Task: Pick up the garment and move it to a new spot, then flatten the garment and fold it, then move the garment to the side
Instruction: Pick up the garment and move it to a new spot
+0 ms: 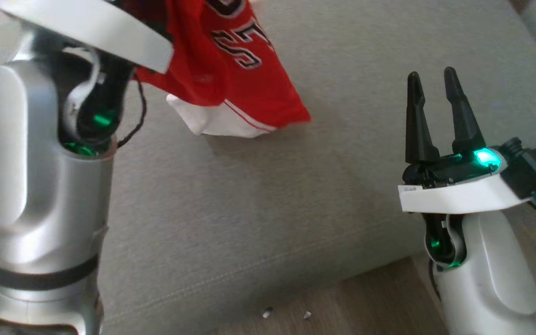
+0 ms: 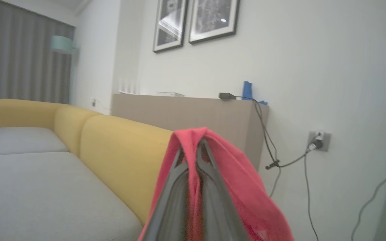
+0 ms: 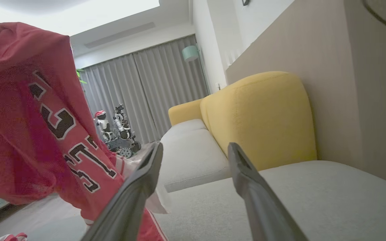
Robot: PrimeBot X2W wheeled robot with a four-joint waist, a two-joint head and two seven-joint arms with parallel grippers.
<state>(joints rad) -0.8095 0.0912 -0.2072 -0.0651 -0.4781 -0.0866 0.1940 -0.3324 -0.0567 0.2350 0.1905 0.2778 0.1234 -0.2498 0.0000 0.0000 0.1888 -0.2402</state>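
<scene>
The left gripper has its 2 dark tapered fingers pinched together on the red mesh jersey with a white hem and black block lettering. The jersey hangs in soft folds over the grey woven sofa seat. The right gripper holds nothing, fingers apart, near the padded yellow backrest.

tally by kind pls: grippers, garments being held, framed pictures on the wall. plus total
Grippers: 2 (left gripper, right gripper)
Held garments: 1 (red jersey, in the left gripper)
Wall art: 2 (framed pictures)
Total: 5
</scene>
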